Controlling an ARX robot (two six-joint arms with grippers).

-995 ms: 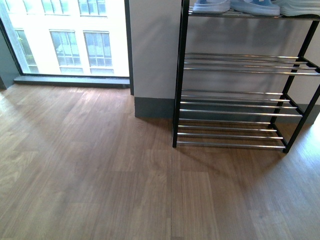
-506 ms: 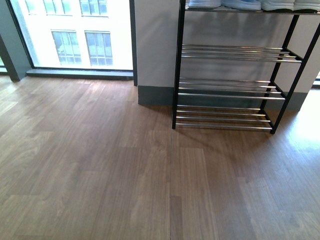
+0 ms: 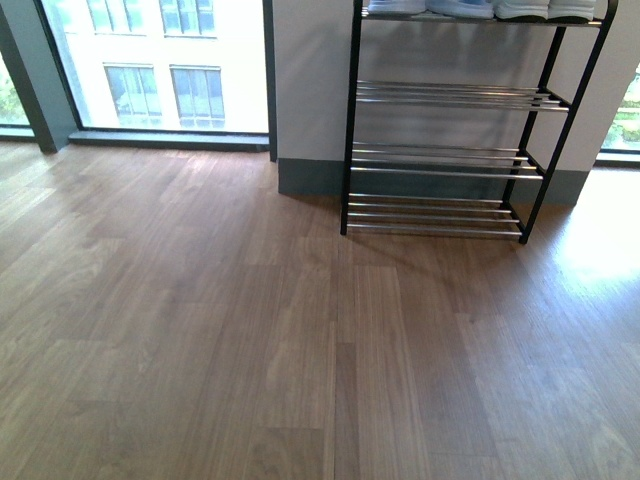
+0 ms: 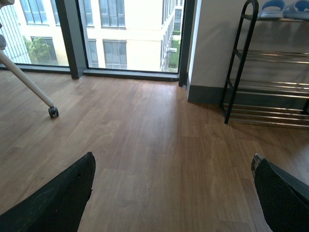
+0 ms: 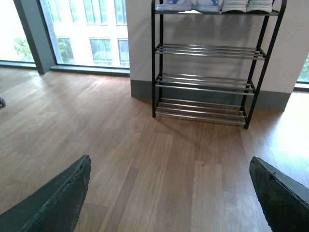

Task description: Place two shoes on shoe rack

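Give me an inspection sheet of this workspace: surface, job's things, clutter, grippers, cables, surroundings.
Surface: brown wood-plank floor, bare in front of the rack.
Job's things: black shoe rack against the grey wall; four shoes in a row on its top tier, lower three tiers bare. Shoe details cut off by the frame.
Clutter: nothing seen.
Grippers: left gripper and right gripper both open, holding nothing.
Cables: nothing seen.
Surroundings: large window facing a building; a white leg on a caster in the left wrist view.
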